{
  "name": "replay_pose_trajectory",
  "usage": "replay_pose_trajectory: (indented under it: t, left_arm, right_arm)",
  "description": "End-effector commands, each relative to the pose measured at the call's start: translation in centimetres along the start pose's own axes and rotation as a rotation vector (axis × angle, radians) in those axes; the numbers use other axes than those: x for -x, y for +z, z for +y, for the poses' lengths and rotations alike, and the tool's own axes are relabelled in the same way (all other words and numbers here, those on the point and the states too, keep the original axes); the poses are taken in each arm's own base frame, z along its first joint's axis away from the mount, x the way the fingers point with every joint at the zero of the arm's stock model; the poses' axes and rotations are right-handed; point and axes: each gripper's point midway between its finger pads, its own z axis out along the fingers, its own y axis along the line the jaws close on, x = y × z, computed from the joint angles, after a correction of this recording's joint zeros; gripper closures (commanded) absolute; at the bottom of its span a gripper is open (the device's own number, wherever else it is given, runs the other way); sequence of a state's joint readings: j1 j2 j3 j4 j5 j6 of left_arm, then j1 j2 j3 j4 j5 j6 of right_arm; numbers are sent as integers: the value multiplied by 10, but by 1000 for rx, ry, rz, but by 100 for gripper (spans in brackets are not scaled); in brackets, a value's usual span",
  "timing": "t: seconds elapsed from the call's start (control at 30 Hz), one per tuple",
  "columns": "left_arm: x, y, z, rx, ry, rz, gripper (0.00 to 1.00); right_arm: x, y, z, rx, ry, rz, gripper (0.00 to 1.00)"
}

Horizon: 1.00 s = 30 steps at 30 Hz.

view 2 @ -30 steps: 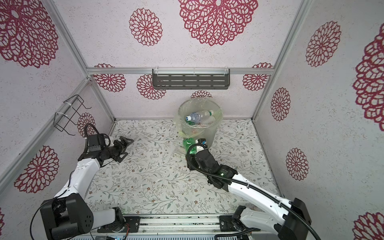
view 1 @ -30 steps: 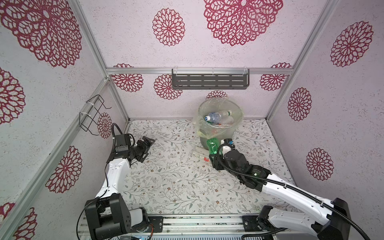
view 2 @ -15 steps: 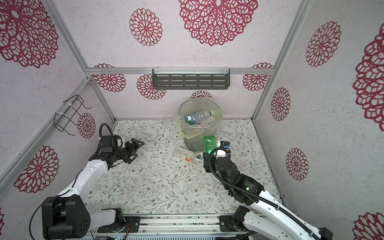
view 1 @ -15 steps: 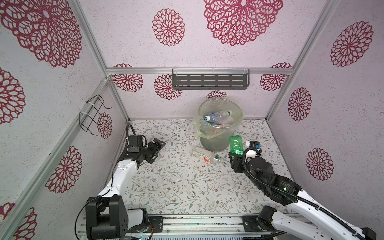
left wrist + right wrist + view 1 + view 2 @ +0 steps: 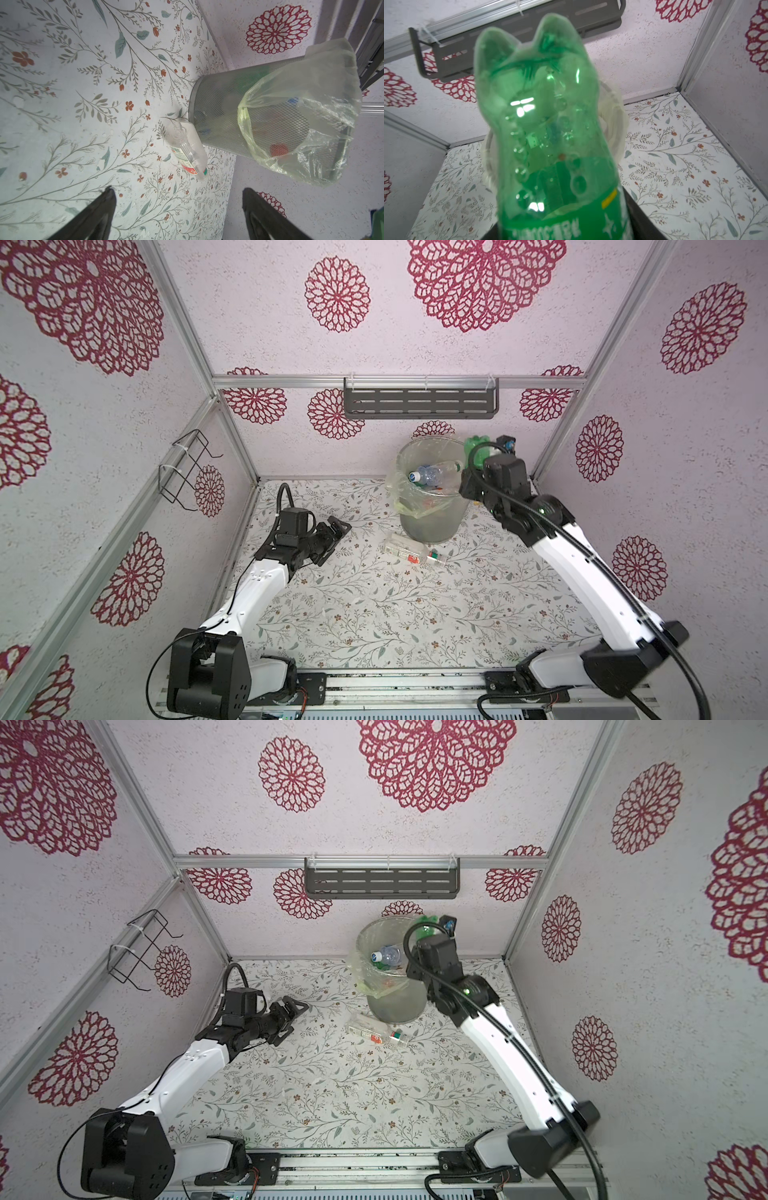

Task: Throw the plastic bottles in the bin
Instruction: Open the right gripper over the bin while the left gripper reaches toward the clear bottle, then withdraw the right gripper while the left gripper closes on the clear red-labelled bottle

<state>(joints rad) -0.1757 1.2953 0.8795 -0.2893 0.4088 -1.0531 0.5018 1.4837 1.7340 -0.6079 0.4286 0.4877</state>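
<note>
Floral-papered walls enclose a flower-printed tabletop [image 5: 374,614]. From the lower right of a top view, the right arm [image 5: 582,568] stretches up toward the back wall, its wrist raised beside the bin [image 5: 428,526] at upper centre. The left arm [image 5: 257,585] bends low at left, and the left gripper [image 5: 337,527] gapes wide well above the tabletop. The right gripper [image 5: 562,227] has a green bottle [image 5: 478,446] between its jaws, base uppermost over the bin's right rim; whether they clamp it cannot be told. A blue-capped bottle [image 5: 432,472] lies inside the bin. A clear bottle [image 5: 415,552] lies at its foot.
</note>
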Motion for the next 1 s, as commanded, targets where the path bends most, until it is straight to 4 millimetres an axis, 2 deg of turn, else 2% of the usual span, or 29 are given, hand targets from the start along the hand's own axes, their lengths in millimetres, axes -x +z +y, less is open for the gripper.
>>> replay_pose_trajectory:
  t: [0.0,0.07,0.13,0.2,0.33,0.47,0.63,0.8,0.97]
  left_arm:
    - [2,4,-27,-50,14,-33,3]
    - [-5,7,-36,-55,31,-29,3]
    - [-14,12,-44,-56,47,-21,3]
    - [-21,16,-49,-58,52,-16,3]
    - [-38,30,-60,-68,59,4,3]
    - [-55,48,-67,-61,67,39,3]
    - [-68,67,-75,-50,74,64,3]
    - [-81,85,-82,-44,65,77,3]
    - [-89,105,-75,8,34,72,3]
  right_arm:
    - [5,37,-4,-23,-49,83,20]
    - [10,54,0,5,-35,109,9]
    - [18,55,-1,-9,-27,113,2]
    - [28,42,0,-10,-22,83,1]
    - [40,-1,0,76,23,-25,1]
    - [25,-33,-16,110,52,-48,1]
    - [0,-64,-41,113,63,-61,1]
    - [-40,-76,-68,83,85,-29,1]
    - [-80,-81,-92,43,104,15,1]
